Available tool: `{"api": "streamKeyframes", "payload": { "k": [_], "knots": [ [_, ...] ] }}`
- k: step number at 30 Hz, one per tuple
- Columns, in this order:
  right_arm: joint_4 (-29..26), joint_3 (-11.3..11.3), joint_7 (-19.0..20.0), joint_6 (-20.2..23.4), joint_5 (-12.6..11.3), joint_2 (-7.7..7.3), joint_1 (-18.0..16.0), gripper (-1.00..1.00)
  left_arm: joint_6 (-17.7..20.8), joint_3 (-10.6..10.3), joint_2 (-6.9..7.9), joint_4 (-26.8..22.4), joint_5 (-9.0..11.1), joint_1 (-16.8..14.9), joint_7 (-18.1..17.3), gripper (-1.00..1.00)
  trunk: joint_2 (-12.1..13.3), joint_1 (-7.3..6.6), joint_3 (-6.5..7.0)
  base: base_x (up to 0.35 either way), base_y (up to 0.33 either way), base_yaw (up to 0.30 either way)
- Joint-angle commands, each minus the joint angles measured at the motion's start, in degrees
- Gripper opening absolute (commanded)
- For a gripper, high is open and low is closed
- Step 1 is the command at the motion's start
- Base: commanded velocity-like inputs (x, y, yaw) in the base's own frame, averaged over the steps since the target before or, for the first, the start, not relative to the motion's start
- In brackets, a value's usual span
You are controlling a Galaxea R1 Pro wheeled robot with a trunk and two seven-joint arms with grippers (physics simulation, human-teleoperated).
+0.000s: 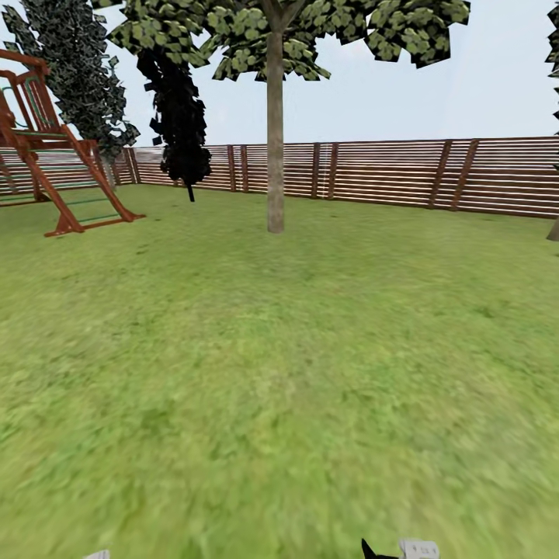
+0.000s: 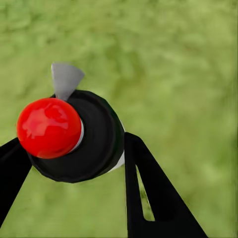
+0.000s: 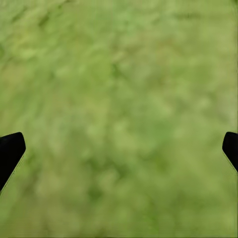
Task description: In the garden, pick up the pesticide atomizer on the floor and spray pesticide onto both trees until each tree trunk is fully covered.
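I have the left claw (image 2: 74, 158) clamped on the pesticide atomizer (image 2: 79, 136): its two black fingers (image 2: 148, 188) press against either side of the dark round body, with the glossy red cap (image 2: 48, 127) facing my wrist camera and a small grey nozzle (image 2: 66, 79) sticking out past the body, away from the claw. Beneath it is only blurred grass. The right claw (image 3: 119, 148) is spread wide and holds nothing; its fingertips (image 3: 10, 151) sit at the far edges of my wrist camera's picture, with lawn (image 3: 119, 99) between them. From the head camera, the tree (image 1: 275, 116) I can see whole stands well ahead of both claws, across a broad stretch of garden (image 1: 279, 373), its grey-brown tree trunk (image 1: 275, 155) rising straight up to a pale green canopy. Behind it runs the slatted brown fence (image 1: 388, 175). A dark conifer (image 1: 178, 124) stands to the trunk's left, and further left a red wooden play frame (image 1: 54, 163).
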Motion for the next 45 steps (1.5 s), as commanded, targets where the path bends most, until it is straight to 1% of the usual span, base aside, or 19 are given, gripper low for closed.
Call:
{"api": "streamKeyframes", "payload": {
  "k": [1, 45],
  "knots": [
    [0.0, -0.5, 0.4, -0.1, 0.2, 0.0, 0.0, 1.0, -0.1, 0.5, -0.02, 0.0, -0.1, 0.0, -0.3, -1.0, 0.0, 0.02, -0.05, 0.339, 0.0, 0.0],
    [0.0, -0.5, 0.4, -0.1, 0.3, 0.0, 0.0, 1.0, -0.1, 0.5, -0.02, 0.0, -0.1, 0.0, -0.3, -1.0, 0.0, 0.02, -0.05, 0.339, 0.0, 0.0]
  ]
}}
